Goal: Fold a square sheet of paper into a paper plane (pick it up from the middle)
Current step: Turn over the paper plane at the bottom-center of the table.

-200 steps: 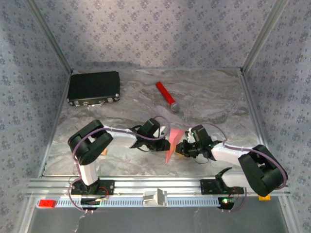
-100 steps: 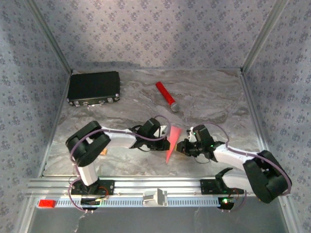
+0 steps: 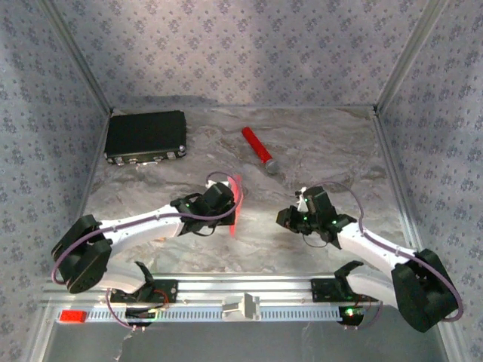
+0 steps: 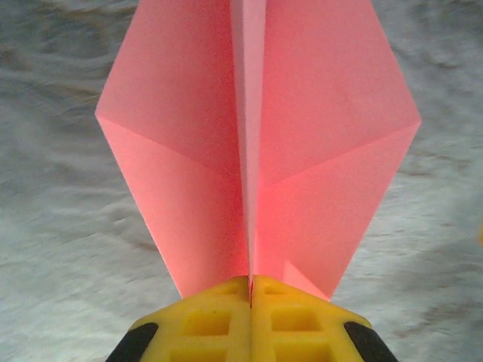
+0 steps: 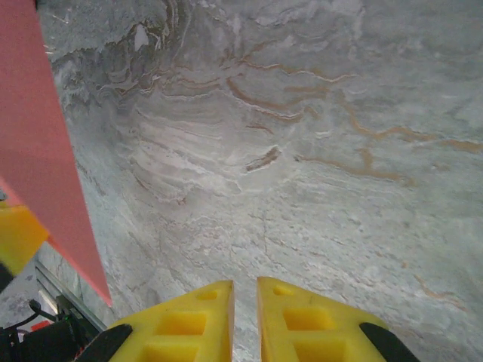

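Because the paper plane (image 4: 256,143) is pinched along its centre crease, its two pink-red wings flare out either side of the fold. It stands on edge over the middle of the desk (image 3: 151,188), and from above it reads as a thin red sliver. My left hand (image 4: 250,290) is clamped fully onto the near end of that crease, fingers flat together with the paper between them. I judge that this grip holds the fold tight and the dart in shape. My right hand (image 5: 243,294) sits apart to the right, aimed at bare desk. Its fingers are all but together, with only a slit between them and nothing in it, so I read it as taking no part in the hold. Far back lie the red cylinder (image 3: 257,149) and the black case (image 3: 146,136), well apart from the work.
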Controlling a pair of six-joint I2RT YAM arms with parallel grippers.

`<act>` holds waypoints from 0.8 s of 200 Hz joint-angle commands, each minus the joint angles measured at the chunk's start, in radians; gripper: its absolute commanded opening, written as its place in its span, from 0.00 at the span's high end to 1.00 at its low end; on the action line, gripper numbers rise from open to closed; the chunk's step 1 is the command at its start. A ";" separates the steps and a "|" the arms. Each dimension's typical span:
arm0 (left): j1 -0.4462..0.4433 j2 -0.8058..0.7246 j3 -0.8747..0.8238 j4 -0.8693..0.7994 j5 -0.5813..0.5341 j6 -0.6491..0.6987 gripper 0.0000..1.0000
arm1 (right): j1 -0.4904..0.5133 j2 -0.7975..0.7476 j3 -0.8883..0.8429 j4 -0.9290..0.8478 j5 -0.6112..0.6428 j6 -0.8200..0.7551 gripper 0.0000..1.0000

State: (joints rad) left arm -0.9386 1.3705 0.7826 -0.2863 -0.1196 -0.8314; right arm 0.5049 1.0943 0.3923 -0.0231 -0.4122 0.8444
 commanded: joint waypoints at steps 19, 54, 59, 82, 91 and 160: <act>-0.006 0.028 0.013 -0.128 -0.059 -0.026 0.94 | 0.039 0.061 0.053 0.007 0.024 -0.011 0.83; -0.006 0.081 0.038 -0.150 -0.042 -0.029 0.93 | 0.054 0.084 0.067 0.015 0.038 -0.009 0.83; -0.007 0.088 0.043 -0.154 -0.041 -0.028 0.93 | 0.054 0.084 0.068 0.017 0.041 -0.007 0.83; -0.009 0.113 0.055 -0.155 -0.040 -0.026 0.93 | 0.054 0.085 0.068 0.016 0.047 -0.005 0.83; -0.009 0.119 0.056 -0.155 -0.040 -0.026 0.93 | 0.053 0.085 0.068 0.015 0.046 -0.009 0.83; -0.011 0.157 0.062 -0.144 -0.020 -0.018 0.90 | 0.050 0.113 0.074 0.018 0.041 -0.016 0.83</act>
State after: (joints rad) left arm -0.9390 1.5097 0.8169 -0.4164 -0.1463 -0.8497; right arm 0.5545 1.1927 0.4313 -0.0113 -0.3805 0.8448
